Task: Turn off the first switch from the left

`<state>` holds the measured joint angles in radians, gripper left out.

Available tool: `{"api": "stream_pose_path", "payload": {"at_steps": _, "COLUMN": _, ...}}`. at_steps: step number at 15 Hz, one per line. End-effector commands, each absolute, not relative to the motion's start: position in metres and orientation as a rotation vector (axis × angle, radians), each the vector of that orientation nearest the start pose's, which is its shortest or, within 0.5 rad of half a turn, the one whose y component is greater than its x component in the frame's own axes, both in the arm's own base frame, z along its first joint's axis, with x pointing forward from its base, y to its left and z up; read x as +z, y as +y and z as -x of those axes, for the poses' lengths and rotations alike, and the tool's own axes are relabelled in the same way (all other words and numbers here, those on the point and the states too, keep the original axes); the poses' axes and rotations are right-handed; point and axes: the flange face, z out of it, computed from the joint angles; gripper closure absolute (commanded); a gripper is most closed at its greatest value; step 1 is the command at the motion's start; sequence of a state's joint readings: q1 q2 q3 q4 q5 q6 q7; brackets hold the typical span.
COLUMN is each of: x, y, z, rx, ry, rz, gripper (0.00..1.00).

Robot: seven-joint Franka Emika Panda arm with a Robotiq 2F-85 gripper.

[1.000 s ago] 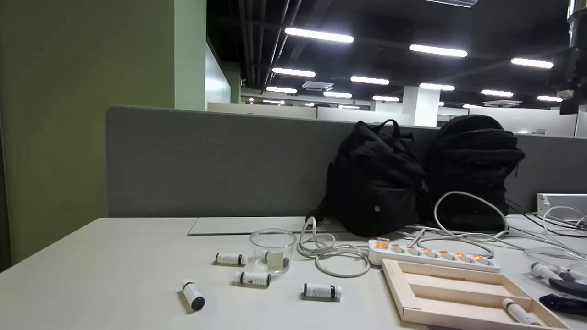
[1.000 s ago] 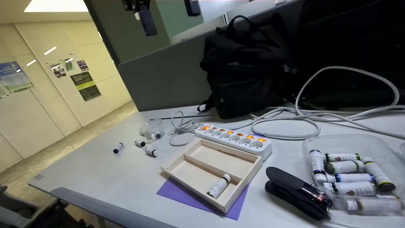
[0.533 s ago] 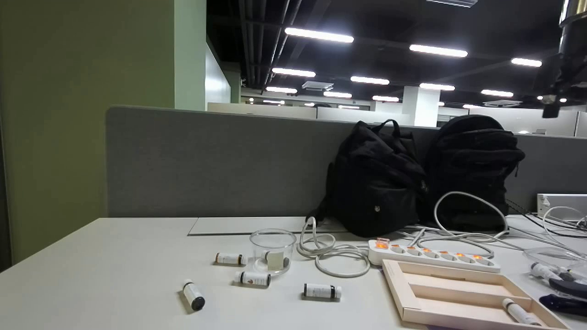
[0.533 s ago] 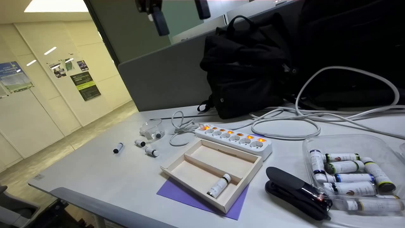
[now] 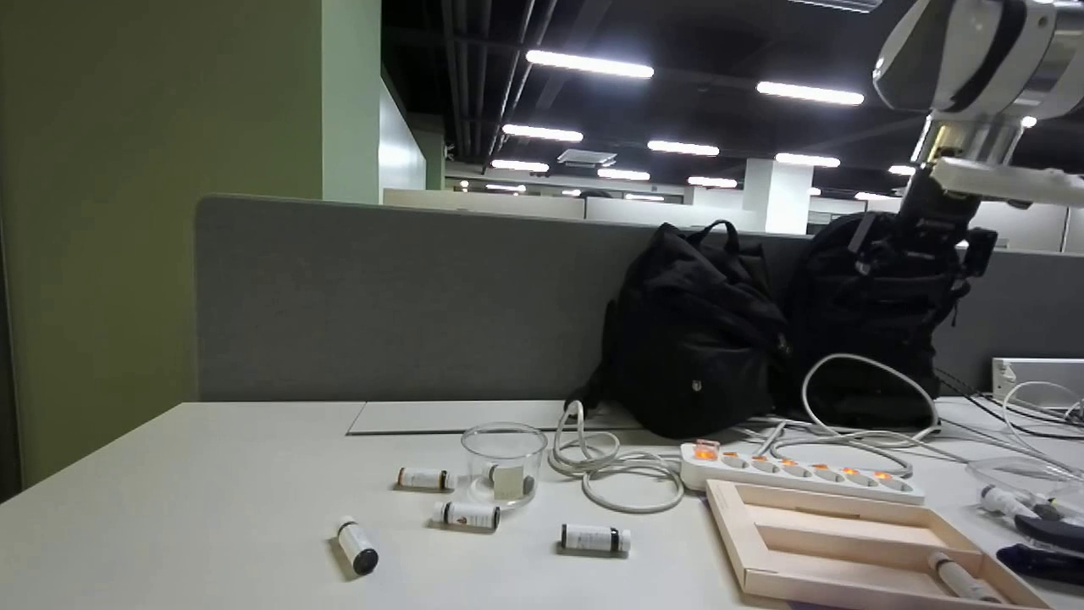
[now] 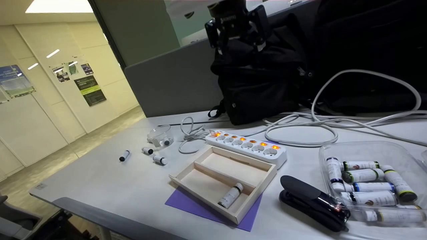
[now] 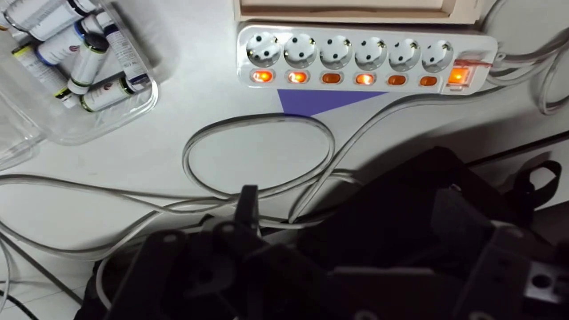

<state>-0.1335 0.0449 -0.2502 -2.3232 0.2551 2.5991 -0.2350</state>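
Tabletop (image 6: 123, 183) held a 6-socket power strip (image 7: 368, 63) toward its back edge; gripper (image 6: 237, 34) hung high, fingers (image 6: 261, 23) apart, likely for clearance.

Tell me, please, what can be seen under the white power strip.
In the wrist view, part of a purple sheet shows along one long edge of the power strip, apparently running beneath it. The strip hides how far it reaches there and whether anything else is underneath.

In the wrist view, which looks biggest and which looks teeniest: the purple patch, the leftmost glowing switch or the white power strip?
1. White power strip
2. Purple patch
3. Leftmost glowing switch
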Motion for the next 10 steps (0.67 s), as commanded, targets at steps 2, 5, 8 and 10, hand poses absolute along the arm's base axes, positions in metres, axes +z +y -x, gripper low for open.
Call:
{"api": "stream_pose_path", "payload": {"at_steps": 2, "x": 0.338, "y": -0.203, "z": -0.495, "rx": -0.391, "ry": 0.528, "rz": 3.007, "gripper": 0.00}}
{"api": "stream_pose_path", "payload": {"at_steps": 5, "x": 0.354, "y": -0.208, "z": -0.490, "rx": -0.426, "ry": 0.539, "rz": 2.996, "gripper": 0.00}}
{"api": "stream_pose_path", "payload": {"at_steps": 8, "x": 0.345, "y": -0.210, "z": -0.490, "rx": -0.428, "ry": 0.533, "rz": 2.984, "gripper": 0.00}}
{"api": "stream_pose_path", "payload": {"at_steps": 10, "x": 0.319, "y": -0.217, "z": -0.499, "rx": -0.411, "ry": 0.577, "rz": 2.973, "gripper": 0.28}}
